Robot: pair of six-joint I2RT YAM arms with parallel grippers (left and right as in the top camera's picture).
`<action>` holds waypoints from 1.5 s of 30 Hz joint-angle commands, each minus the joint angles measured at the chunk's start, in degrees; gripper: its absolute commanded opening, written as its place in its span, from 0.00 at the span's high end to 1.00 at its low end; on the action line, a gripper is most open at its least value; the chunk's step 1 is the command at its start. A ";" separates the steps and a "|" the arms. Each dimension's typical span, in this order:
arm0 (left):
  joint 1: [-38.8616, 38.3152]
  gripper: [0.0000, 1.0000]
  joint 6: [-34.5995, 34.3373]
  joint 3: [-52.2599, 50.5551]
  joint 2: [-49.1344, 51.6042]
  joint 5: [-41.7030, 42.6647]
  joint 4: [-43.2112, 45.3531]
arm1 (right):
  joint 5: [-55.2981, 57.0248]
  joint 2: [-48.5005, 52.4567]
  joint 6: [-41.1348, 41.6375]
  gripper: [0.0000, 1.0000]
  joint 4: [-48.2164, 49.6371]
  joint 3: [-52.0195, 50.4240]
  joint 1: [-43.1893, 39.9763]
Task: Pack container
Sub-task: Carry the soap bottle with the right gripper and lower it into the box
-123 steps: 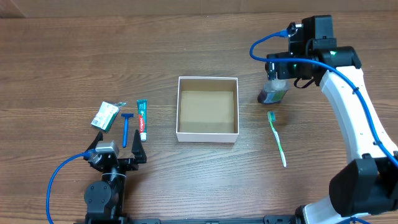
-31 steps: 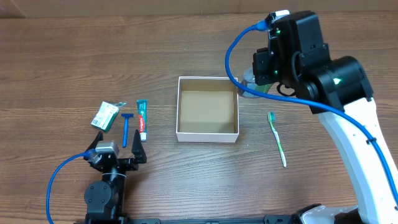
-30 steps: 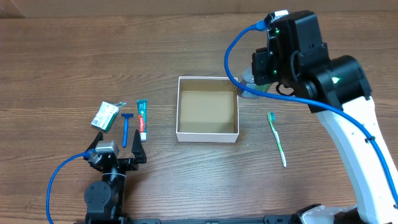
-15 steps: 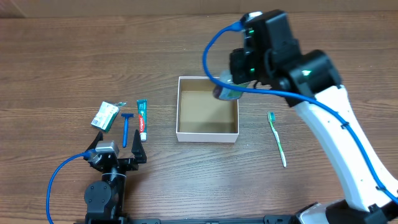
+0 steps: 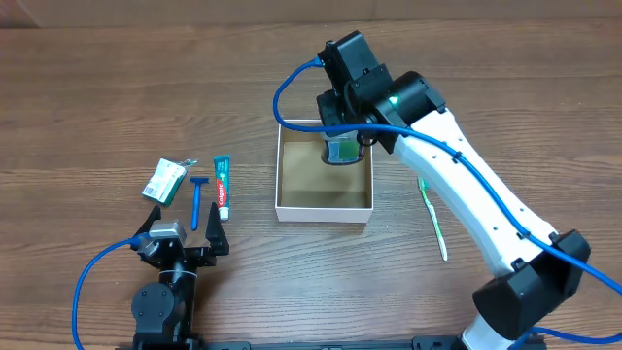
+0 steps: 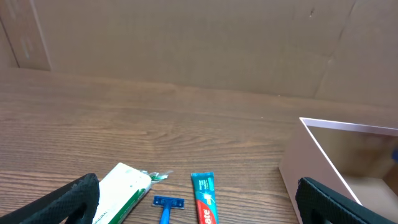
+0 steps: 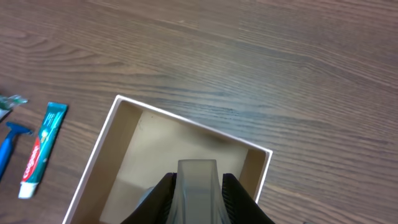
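The container (image 5: 324,215), a square white-walled box with a brown floor, sits mid-table. My right gripper (image 5: 342,146) hangs over its back right part, shut on a clear bottle with a grey cap. In the right wrist view the bottle (image 7: 198,186) is pinched between both black fingers (image 7: 163,194), above the container's floor (image 7: 149,162). My left gripper (image 5: 187,238) rests open near the front left edge, holding nothing; in its own view its fingers (image 6: 68,199) stand wide apart, with the container's wall (image 6: 311,163) at the right.
Left of the container lie a toothpaste tube (image 5: 223,187), a blue razor (image 5: 197,199) and a green-and-white packet (image 5: 165,181). A green toothbrush (image 5: 433,216) lies to its right. The left wrist view shows the tube (image 6: 204,198), razor (image 6: 166,208) and packet (image 6: 121,193).
My right arm has carried the bottle leftward, from beside the container's right wall to above its inside. The left arm has not moved.
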 commanded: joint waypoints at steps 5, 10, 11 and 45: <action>0.42 0.00 0.87 -0.20 -0.55 0.66 0.13 | 1.88 -0.37 0.81 0.77 7.37 -2.86 -0.11; 0.42 0.00 0.87 -0.20 -0.55 0.63 0.13 | 3.48 -0.26 0.35 0.77 10.99 -6.75 -0.28; 0.42 0.00 0.87 -0.20 -0.55 0.63 0.13 | 3.61 -0.22 0.35 0.77 11.93 -7.72 -0.46; 0.42 0.00 0.87 -0.20 -0.55 0.66 0.13 | 2.86 5.49 0.39 0.40 16.63 -11.87 -3.76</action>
